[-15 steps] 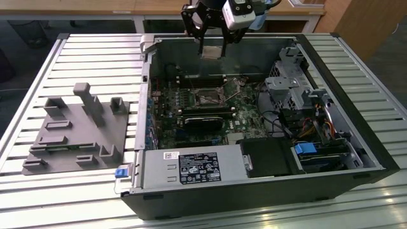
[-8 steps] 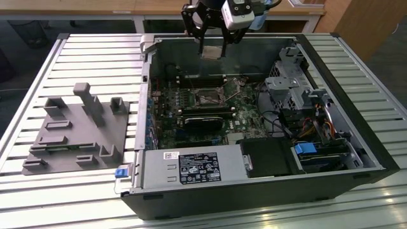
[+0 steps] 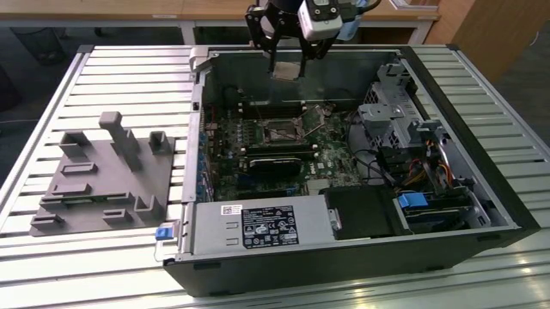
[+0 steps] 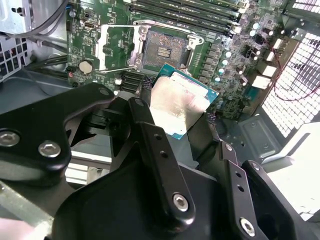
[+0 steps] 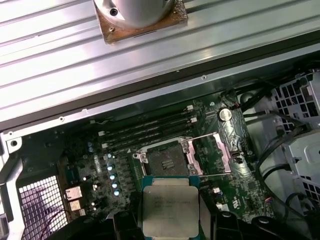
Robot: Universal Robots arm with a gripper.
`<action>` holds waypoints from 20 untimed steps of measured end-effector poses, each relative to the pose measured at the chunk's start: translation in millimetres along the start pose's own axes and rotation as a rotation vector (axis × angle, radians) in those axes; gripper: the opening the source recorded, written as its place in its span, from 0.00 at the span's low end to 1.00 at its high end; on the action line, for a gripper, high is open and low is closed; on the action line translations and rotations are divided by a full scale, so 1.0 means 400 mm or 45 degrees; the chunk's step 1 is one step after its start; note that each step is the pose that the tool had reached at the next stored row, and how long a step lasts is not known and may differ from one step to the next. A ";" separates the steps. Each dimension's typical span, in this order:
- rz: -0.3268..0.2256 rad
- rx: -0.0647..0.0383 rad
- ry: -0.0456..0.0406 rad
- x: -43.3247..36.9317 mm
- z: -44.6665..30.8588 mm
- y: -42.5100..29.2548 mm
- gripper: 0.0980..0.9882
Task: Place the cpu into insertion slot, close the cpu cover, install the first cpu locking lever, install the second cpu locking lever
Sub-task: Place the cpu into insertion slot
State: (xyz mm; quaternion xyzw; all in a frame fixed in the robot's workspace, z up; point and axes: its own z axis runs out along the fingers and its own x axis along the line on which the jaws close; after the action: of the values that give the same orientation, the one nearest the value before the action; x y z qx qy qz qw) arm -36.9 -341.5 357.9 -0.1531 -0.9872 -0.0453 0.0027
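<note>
- My gripper (image 4: 177, 102) is clamped on the cpu (image 4: 182, 107). The fingers (image 4: 150, 135) pinch two opposite edges, and I touch nothing else.
- I judge the edge grip is the point. It leaves the metal face and the contact side clear, so the chip can go down flat w/o a finger trapped beneath it.
- The cpu hangs in the air, roughly level, silvery face up toward my wrist. In the exterior view it's up near the case's far wall, well above the board.
- The insertion slot (image 4: 162, 52) is below me, dark centre bare, no chip in it. In both wrist views the cpu sits beside the socket, not squarely over it, so I'd say step 1 is mid-carry and nothing is seated yet.
- The cpu cover (image 4: 112, 47) lies flipped open to one side of the slot. That's prob. why the socket is reachable from above. There are thin wire levers by the frame, but I can't tell exactly how they sit.
- Past the socket are the long memory slots (image 5: 145, 127) on the green motherboard (image 3: 322, 164), both apart from me.
- Farthest out, the pc case (image 3: 301, 270) lies on its side, open face up, on the slatted table (image 3: 129, 71). A grey fixture (image 3: 103, 174) sits on the exterior view's left, well apart from the case interior.
</note>
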 end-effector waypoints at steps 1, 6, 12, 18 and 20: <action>0.005 0.000 0.000 0.000 0.000 0.000 0.50; 0.029 -0.001 -0.003 0.000 0.000 0.000 0.50; 0.057 -0.001 -0.005 0.000 0.000 0.000 0.50; 0.083 -0.002 -0.007 0.000 0.000 0.000 0.50; 0.092 -0.002 -0.008 0.000 0.000 0.000 0.50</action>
State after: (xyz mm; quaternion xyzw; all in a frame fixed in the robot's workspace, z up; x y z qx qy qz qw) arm -37.0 -341.5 357.7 -0.1886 -0.9810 -0.0454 0.0011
